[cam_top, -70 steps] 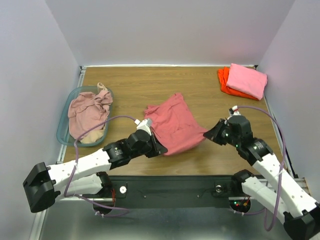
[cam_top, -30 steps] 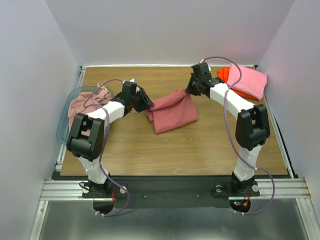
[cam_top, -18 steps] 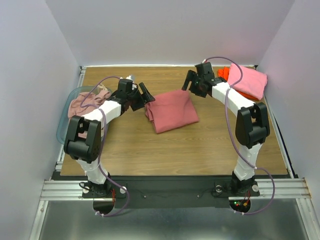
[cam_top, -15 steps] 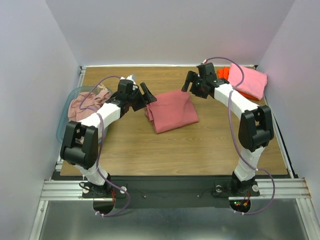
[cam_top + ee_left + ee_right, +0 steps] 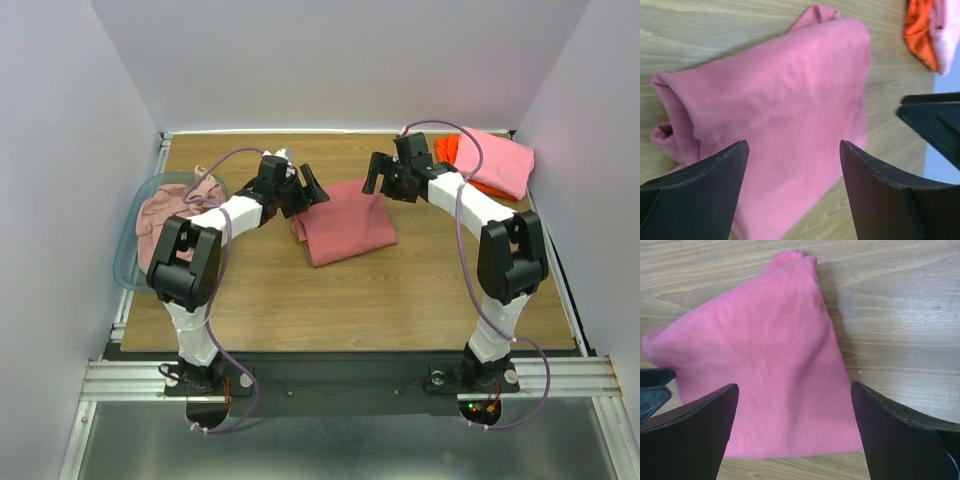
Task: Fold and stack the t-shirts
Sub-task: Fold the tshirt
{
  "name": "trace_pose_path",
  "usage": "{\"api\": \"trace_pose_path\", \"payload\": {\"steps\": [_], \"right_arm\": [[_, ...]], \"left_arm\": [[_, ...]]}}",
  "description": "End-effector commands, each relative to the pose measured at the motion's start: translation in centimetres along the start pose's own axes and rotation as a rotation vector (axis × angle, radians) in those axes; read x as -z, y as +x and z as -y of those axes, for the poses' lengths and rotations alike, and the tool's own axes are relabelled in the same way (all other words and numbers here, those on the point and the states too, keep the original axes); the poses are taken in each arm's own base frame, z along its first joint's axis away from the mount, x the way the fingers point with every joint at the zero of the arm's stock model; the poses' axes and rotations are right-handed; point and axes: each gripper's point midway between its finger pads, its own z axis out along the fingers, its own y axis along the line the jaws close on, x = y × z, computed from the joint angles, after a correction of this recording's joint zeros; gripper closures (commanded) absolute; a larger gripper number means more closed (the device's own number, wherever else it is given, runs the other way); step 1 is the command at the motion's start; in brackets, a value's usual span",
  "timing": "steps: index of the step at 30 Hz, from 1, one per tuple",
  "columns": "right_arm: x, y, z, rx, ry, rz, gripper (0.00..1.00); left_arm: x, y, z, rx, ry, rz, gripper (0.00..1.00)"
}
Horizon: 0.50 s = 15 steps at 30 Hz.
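Observation:
A dusty salmon-red t-shirt (image 5: 345, 222) lies folded in a rough rectangle in the middle of the table. My left gripper (image 5: 313, 186) hovers open just above its left far corner, nothing between the fingers; in the left wrist view the shirt (image 5: 775, 110) fills the gap under the gripper (image 5: 792, 150). My right gripper (image 5: 378, 175) stands open over the shirt's right far corner, also empty; the shirt (image 5: 765, 360) lies flat below the gripper (image 5: 795, 392). A folded bright pink t-shirt (image 5: 497, 160) rests on an orange one (image 5: 450, 160) at the back right.
A translucent blue-green basket (image 5: 124, 256) at the left edge holds crumpled pale pink and beige shirts (image 5: 175, 212). White walls close in the table on three sides. Bare wood lies in front of the folded shirt.
Both grippers opened and let go of the salmon-red shirt's far edge, which now lies flat. The left gripper shifted right, and both hover just above the cloth.

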Motion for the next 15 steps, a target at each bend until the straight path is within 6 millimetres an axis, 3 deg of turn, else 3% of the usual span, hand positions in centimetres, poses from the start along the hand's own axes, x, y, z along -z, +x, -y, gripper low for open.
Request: {"api": "trace_pose_path", "payload": {"steps": [1,4,6,11,15], "right_arm": [[-1.1,-0.6,1.0,0.049,0.036,0.029,0.0],[-1.9,-0.3,1.6,0.08,0.041,0.012,0.0],[-2.3,-0.1,1.8,0.1,0.04,0.002,0.0],[-3.7,0.6,2.6,0.19,0.041,-0.03,0.0],[-4.5,0.3,3.8,0.246,0.086,-0.026,0.01]], "left_arm": [[-0.5,-1.3,-1.7,-0.017,-0.036,0.033,0.15],[-0.9,-1.1,-6.4,0.044,-0.152,0.047,0.15],[-1.2,-0.6,-8.1,0.057,-0.196,0.042,0.15],[-1.6,0.8,-9.4,0.053,-0.211,0.0,0.16],[-0.6,0.0,-8.0,0.042,-0.175,0.016,0.15]]}}
